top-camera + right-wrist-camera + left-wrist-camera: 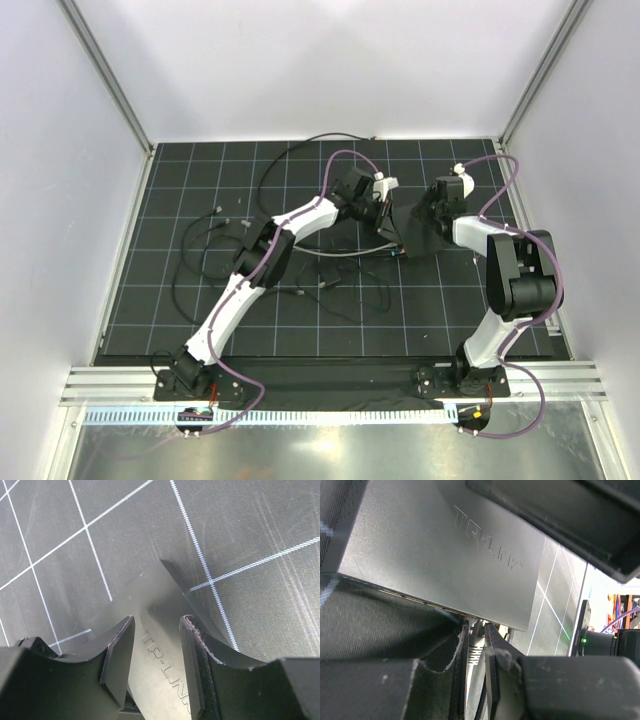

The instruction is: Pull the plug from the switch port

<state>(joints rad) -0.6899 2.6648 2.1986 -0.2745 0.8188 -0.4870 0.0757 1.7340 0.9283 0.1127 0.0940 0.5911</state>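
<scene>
The switch (420, 238) is a flat matte-black box with a raised logo, tilted up off the gridded mat. In the left wrist view its port edge (420, 600) faces me. A pale grey plug (476, 650) with a ribbed boot runs into the switch port (476, 621). My left gripper (476, 626) is shut on that plug, one pad on each side; the same gripper (388, 222) shows from above at the box's left edge. My right gripper (156, 622) stands over the switch top (160, 650), jaws apart, tips on the logo face.
A grey cable (345, 254) trails left from the plug across the mat. Loose thin black wires (215, 250) sprawl over the mat's left half, and another loops at the back (300, 150). White walls and aluminium rails (110, 70) enclose the mat.
</scene>
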